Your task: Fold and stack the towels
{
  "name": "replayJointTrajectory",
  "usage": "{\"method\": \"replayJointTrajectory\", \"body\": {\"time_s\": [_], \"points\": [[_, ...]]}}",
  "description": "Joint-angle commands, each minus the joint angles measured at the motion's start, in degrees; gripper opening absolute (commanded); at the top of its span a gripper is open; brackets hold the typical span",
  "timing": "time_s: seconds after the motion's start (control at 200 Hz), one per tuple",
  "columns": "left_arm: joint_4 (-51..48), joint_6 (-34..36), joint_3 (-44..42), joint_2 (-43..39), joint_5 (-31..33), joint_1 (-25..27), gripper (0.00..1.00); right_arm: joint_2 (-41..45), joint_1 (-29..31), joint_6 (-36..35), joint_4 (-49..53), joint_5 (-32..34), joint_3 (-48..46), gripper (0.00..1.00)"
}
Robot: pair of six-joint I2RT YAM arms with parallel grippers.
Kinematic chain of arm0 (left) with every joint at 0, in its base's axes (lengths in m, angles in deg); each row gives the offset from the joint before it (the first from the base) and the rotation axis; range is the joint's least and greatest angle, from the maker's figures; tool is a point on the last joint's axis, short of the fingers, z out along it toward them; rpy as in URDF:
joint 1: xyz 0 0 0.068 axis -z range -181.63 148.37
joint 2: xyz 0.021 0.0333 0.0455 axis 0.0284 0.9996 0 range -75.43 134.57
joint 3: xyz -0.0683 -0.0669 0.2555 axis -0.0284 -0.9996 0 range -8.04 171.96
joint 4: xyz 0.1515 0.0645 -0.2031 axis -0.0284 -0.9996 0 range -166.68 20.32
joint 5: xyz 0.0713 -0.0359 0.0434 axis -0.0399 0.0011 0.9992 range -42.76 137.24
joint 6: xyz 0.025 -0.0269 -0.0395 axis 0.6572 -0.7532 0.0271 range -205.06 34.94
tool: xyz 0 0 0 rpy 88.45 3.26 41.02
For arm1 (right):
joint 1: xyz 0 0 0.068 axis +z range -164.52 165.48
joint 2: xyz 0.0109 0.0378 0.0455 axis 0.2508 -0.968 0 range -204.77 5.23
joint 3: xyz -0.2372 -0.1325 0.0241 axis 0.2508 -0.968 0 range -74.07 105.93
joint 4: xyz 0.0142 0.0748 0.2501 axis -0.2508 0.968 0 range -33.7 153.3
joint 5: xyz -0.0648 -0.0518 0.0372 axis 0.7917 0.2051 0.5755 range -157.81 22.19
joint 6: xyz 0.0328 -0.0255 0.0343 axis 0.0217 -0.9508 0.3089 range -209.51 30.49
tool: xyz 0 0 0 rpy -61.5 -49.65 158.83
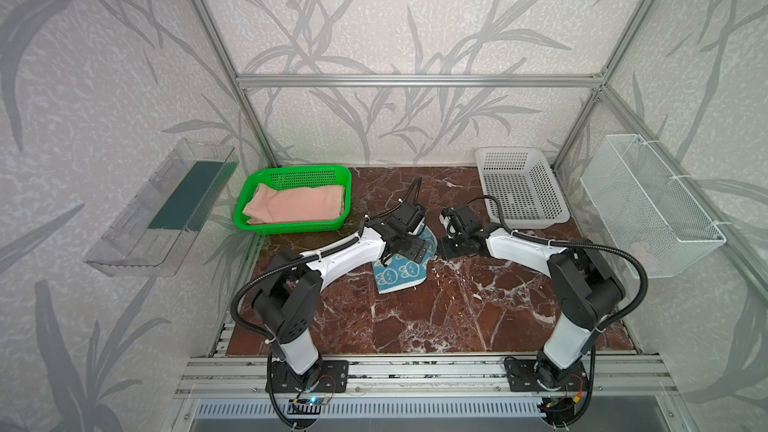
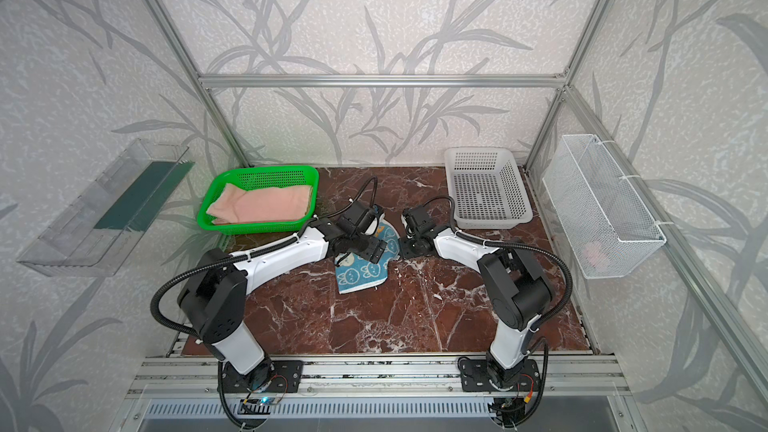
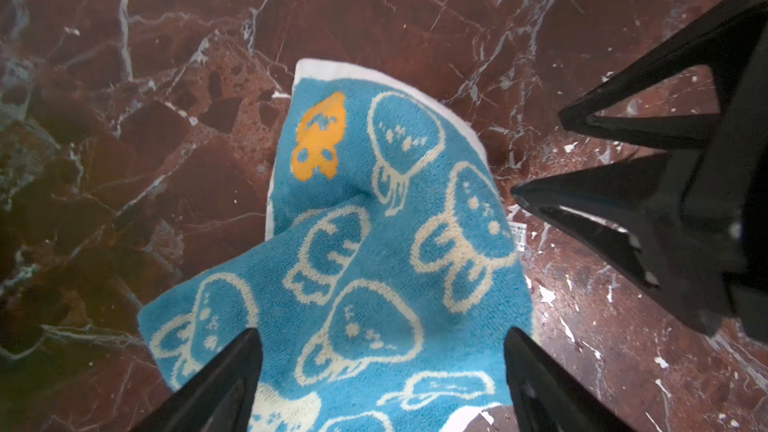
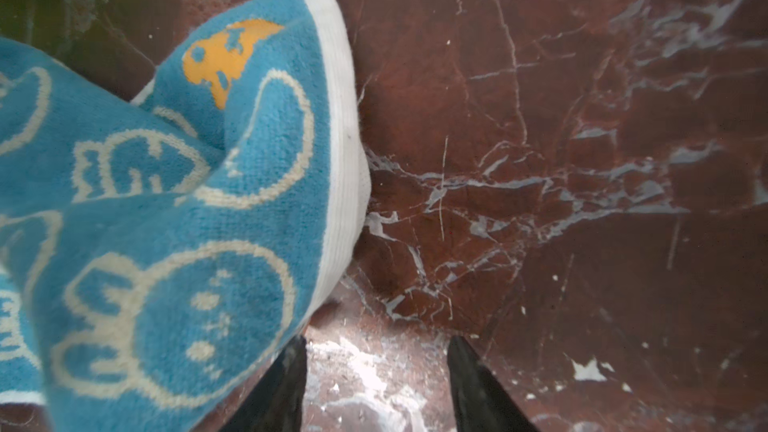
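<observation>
A small teal towel (image 1: 397, 278) (image 2: 361, 274) with white cartoon faces lies rumpled on the marble table, mid-table. My left gripper (image 1: 413, 251) (image 2: 374, 249) hangs over its far part, open. In the left wrist view its fingers straddle the towel (image 3: 374, 263), the gripper (image 3: 380, 338) holding nothing. My right gripper (image 1: 446, 247) (image 2: 409, 247) (image 3: 540, 155) stands just right of the towel's white-hemmed edge (image 4: 345, 160). It (image 4: 378, 342) is open over bare marble. A folded pink towel (image 1: 299, 203) (image 2: 262, 203) lies in the green basket (image 1: 291, 228) (image 2: 249, 228).
A white perforated basket (image 1: 519, 189) (image 2: 486, 189) stands at the back right of the table. A white wire basket (image 1: 648, 205) hangs on the right wall, a clear plastic tray (image 1: 162, 205) on the left wall. Aluminium frame posts border the table.
</observation>
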Motion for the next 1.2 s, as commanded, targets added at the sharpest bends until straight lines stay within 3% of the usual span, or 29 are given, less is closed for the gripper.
{"method": "replayJointTrajectory", "body": {"time_s": [0.0, 0.255, 0.67, 0.78, 1.025, 1.195], "points": [[-2.64, -4.32, 0.1, 1.24, 3.21, -0.28, 0.88, -1.01, -1.68, 3.94, -5.58, -4.14, 0.18, 0.53], [-1.27, -6.88, -3.38, 4.02, 4.69, -0.45, 0.82, -2.77, -2.8, 6.35, -11.74, -9.89, -1.0, 0.5], [-1.39, -7.24, -7.51, 6.2, 7.36, -0.99, 0.81, -6.51, -2.79, 8.3, -16.5, -11.92, -1.46, 0.46], [-0.84, -7.5, -8.48, 5.89, 7.32, -1.19, 0.81, -6.84, -2.8, 8.4, -18.96, -12.81, -2.32, 0.39], [-0.44, -7.51, -8.58, 6.09, 7.32, -1.43, 0.81, -5.88, -2.79, 8.41, -23.5, -17.41, -3.96, 0.01], [-0.31, -7.64, -8.58, 5.24, 7.58, -1.56, 0.81, -1.31, -2.79, 6.58, -21.02, -14.93, -4.46, 0.0]]}}
